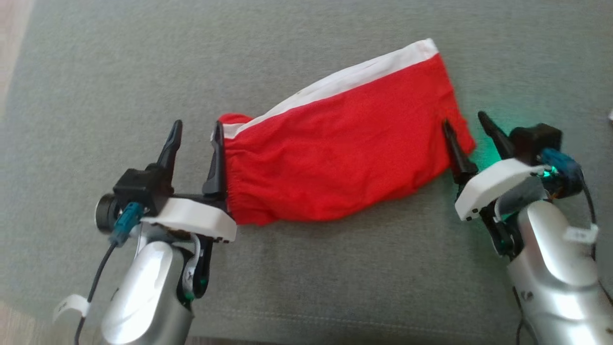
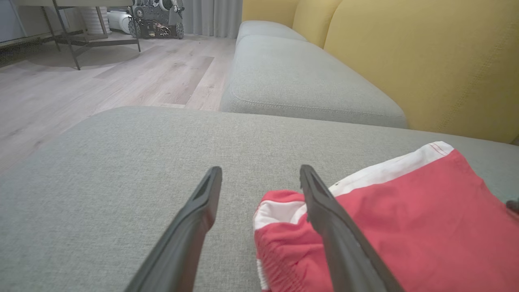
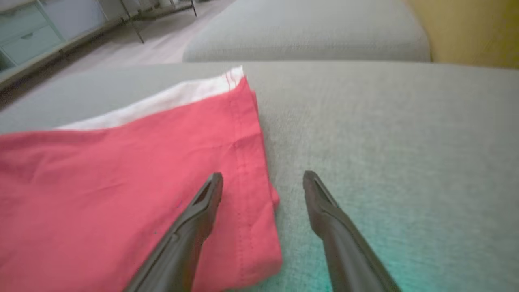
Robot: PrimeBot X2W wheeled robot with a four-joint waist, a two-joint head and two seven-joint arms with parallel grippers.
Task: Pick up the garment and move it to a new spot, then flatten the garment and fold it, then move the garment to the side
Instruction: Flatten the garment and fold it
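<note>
The garment (image 1: pixel 345 148) is red cloth with a white band along its far edge, lying folded and slanted on the grey cushion (image 1: pixel 306 287). My left gripper (image 1: pixel 198 129) stands open at its left, gathered end, one finger over the cloth edge and one over bare cushion. In the left wrist view the garment (image 2: pixel 425 211) lies to the right of the open left gripper (image 2: pixel 259 174). My right gripper (image 1: pixel 464 122) is open at the garment's right end, straddling its hem. The right wrist view shows that hem edge of the garment (image 3: pixel 121 170) between the fingers of the right gripper (image 3: pixel 263 178).
A yellow backrest (image 2: pixel 425 52) rises behind the cushion, and a second grey seat cushion (image 2: pixel 300 77) lies beyond it. Wooden floor (image 2: pixel 101 77) with a metal-legged table and some equipment sits off the cushion's left side. A green glow lights the cushion by my right gripper.
</note>
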